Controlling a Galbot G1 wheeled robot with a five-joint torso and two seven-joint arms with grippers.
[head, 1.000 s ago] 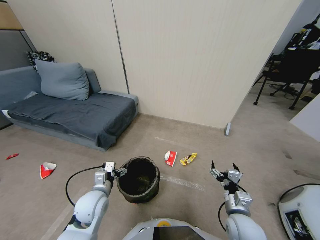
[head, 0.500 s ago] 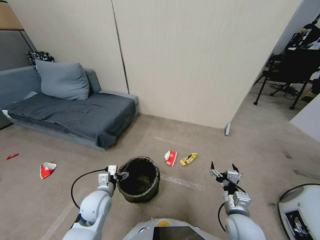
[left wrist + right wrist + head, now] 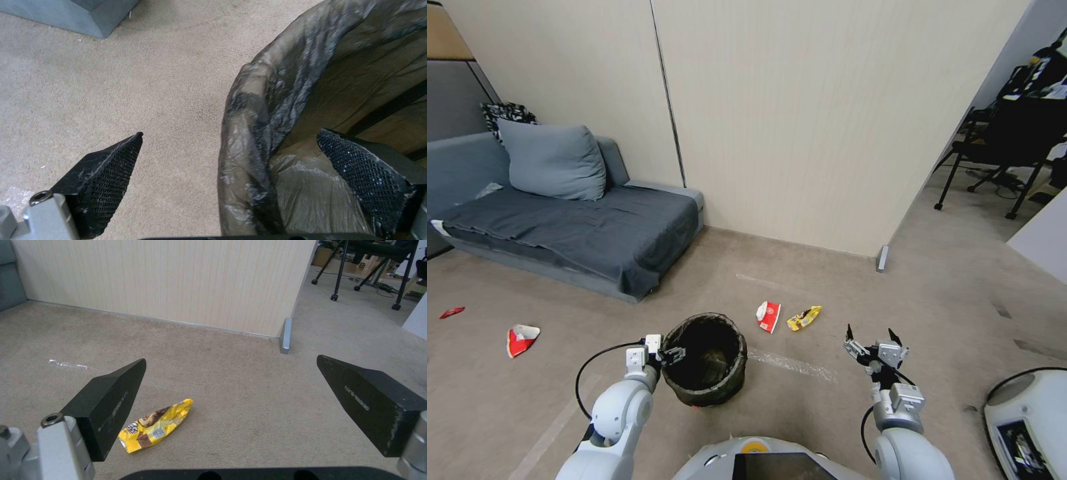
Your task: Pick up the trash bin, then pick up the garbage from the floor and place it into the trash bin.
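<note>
Head view: the bin [image 3: 705, 360] stands on the carpet at lower centre, its dark bag folded over the rim and its base hidden behind its own wall. The left claw [image 3: 671, 353] sits at the bin's left rim, too small here to judge its fingers. The right claw [image 3: 870, 345], fingers apart, hangs over bare floor at lower right. Four pieces of litter lie on the floor: a red-and-white wrapper [image 3: 768, 316] and a yellow wrapper [image 3: 804, 318] just beyond the bin, another red-and-white wrapper [image 3: 521, 339] at left, and a red scrap [image 3: 452, 312] near the left edge. A grey sofa [image 3: 580, 230] fills the upper left.

Left wrist view: the left claw [image 3: 249, 173] is spread wide astride the bin [image 3: 285, 110] rim, one finger outside over carpet, the other inside the bag; the bin is cut off at the frame edge.

Right wrist view: the right claw [image 3: 231, 396] is wide apart, gripping nothing. One yellow wrapper [image 3: 153, 426] lies at lower left, partly hidden behind a finger.
</note>
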